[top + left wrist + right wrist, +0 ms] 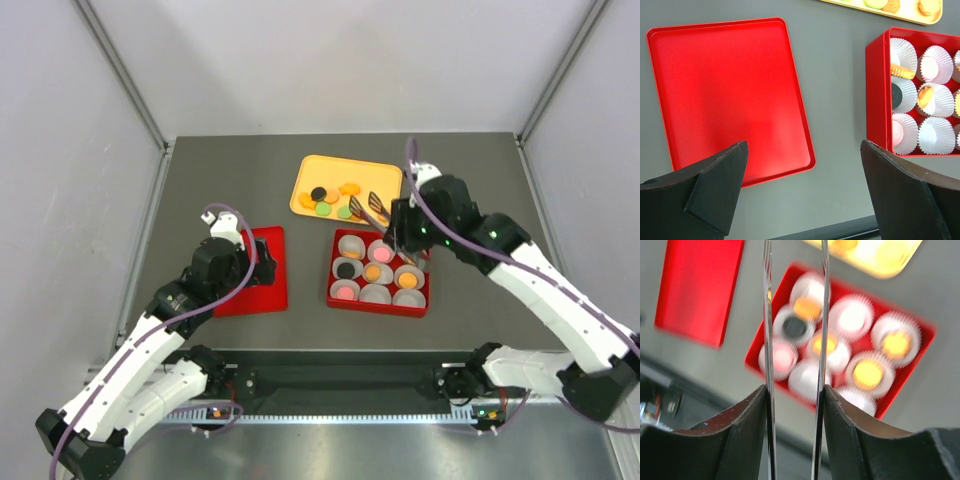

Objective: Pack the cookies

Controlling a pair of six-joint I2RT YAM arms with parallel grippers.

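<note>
Loose cookies (325,199) in orange, green and black lie on a yellow tray (310,170). More cookies sit in white paper cups inside a red box (379,305), among them a black one (346,269) and a pink one (782,358). My right gripper (405,232) is shut on metal tongs (366,208), its fingers (747,415) pressing the two blades. The tong tips reach over the tray's near edge, with no cookie seen between them. My left gripper (804,145) is open and holds nothing, over the red lid (725,95).
The flat red lid (255,270) lies left of the box, partly under my left arm. Some paper cups (935,135) in the box hold nothing. Grey walls close in the table on three sides.
</note>
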